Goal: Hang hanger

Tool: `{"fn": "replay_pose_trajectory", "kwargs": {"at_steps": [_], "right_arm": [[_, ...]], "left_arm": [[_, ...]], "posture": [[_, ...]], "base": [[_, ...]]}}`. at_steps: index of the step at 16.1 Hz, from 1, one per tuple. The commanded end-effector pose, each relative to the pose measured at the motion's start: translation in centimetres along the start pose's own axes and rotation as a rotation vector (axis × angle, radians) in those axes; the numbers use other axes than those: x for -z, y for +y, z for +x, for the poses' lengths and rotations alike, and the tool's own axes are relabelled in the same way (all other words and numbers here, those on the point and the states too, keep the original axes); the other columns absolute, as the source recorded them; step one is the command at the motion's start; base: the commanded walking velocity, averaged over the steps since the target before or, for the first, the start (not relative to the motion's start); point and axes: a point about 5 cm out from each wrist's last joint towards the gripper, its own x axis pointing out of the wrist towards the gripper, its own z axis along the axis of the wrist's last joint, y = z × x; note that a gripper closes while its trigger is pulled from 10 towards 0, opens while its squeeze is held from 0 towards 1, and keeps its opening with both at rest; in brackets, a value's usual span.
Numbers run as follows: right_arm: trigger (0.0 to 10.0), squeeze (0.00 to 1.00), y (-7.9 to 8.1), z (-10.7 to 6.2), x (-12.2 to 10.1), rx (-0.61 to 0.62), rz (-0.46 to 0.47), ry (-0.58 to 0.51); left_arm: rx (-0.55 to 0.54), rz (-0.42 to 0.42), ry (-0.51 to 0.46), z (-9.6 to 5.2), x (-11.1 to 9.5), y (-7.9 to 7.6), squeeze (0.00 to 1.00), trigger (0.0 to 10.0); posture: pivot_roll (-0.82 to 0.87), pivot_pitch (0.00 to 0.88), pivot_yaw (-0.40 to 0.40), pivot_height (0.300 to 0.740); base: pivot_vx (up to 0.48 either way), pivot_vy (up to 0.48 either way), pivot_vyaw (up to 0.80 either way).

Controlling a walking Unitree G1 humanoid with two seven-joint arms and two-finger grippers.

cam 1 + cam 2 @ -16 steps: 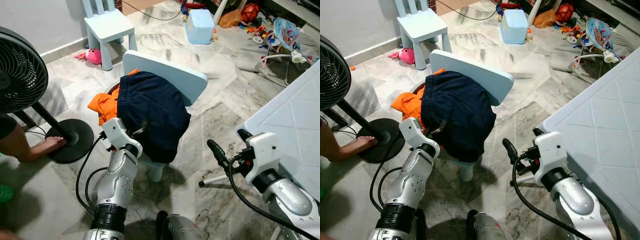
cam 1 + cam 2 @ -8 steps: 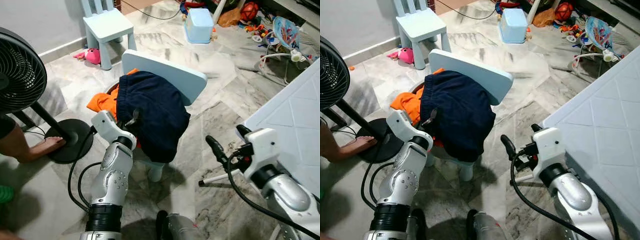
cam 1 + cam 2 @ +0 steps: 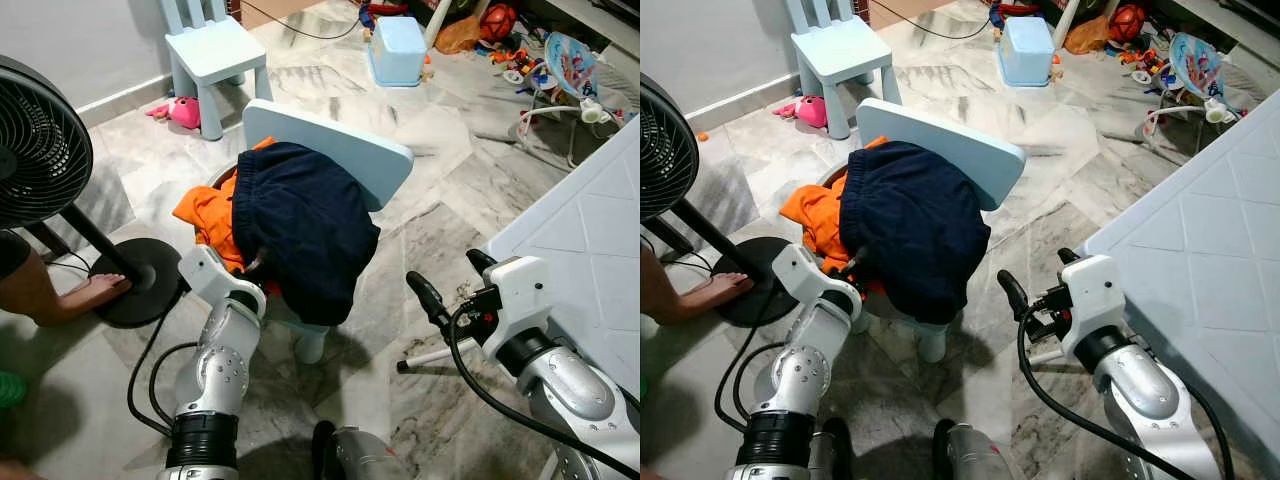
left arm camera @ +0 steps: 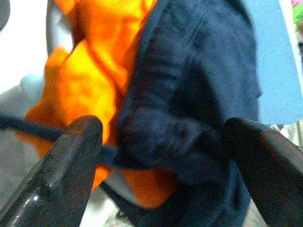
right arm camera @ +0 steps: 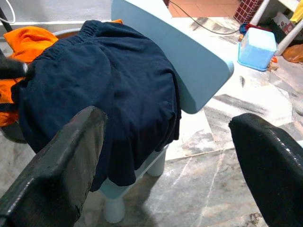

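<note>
- I am holding my left gripper (image 4: 161, 156) spread wide, its fingers (image 4: 61, 165) straddling a fold of the navy garment (image 3: 305, 225) where it meets the orange garment (image 3: 205, 215).
- A dark thin bar, maybe the hanger (image 4: 28, 128), is running across the orange cloth.
- Both garments are draping over the pale blue chair (image 3: 345, 155).
- My right gripper (image 5: 165, 156) is hovering spread apart, well away, facing the chair.

My two silver arms end in white wrist housings, looped with black cables; the long fingers (image 5: 52, 170) look matte black, maybe rubbery.
</note>
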Motion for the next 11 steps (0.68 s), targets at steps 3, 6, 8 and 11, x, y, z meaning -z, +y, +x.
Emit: {"fn": "replay_pose_trajectory", "kwargs": {"at_steps": [3,6,8,11], "right_arm": [[10.0,0.00,0.1,0.0,0.2,-0.001,-0.012,0.006],[10.0,0.00,-0.3,0.2,-0.1,0.007,-0.024,-0.001],[10.0,0.00,-0.2,0.1,0.0,0.007,-0.025,0.000],[10.0,0.00,-0.2,0.2,0.1,0.004,-0.026,0.001]], "left_arm": [[-0.104,-0.223,0.258,-1.6,8.6,1.5,0.00,0.0],[-0.108,-0.251,0.257,-1.1,8.7,1.7,0.00,0.0],[-0.091,-0.227,0.243,-0.8,8.4,1.5,0.00,0.0],[0.027,-0.091,0.132,-0.5,5.7,-0.4,0.00,10.0]], "posture": [[-0.22,0.278,-0.135,0.740],[-0.23,0.271,-0.135,0.740],[-0.23,0.266,-0.135,0.740],[-0.23,0.262,-0.136,0.740]], "base": [[0.000,0.000,0.00],[0.000,0.000,0.00],[0.000,0.000,0.00],[0.000,0.000,0.00]]}}
